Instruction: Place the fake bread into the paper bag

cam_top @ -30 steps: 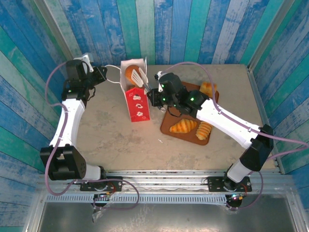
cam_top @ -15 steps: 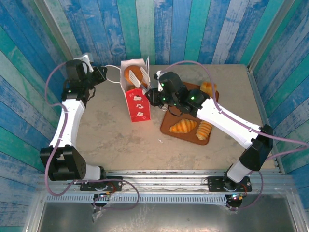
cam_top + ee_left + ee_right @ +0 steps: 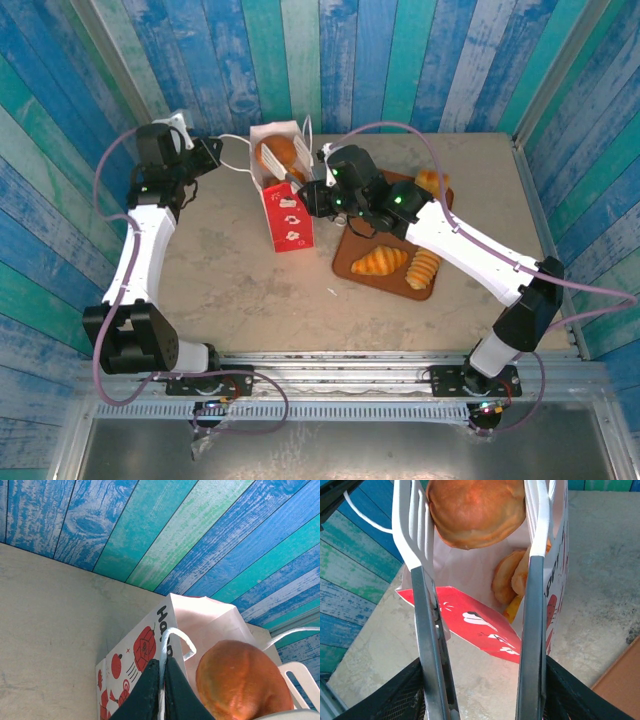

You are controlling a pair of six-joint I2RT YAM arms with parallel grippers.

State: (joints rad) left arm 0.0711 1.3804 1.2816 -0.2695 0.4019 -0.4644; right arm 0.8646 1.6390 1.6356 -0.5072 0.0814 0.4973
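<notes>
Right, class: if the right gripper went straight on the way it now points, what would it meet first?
The right gripper, holding tongs with a bun between their ends, points into the bag. Going on, the bun would likely meet the pastries inside first; depth is unclear.

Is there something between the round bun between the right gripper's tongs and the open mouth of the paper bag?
Nothing visible. The round bun, between the ends of the right gripper's tongs, hangs over the mouth of the paper bag; the left gripper pinches the cord handle, away from the opening. Other pastries lie lower inside.
</notes>
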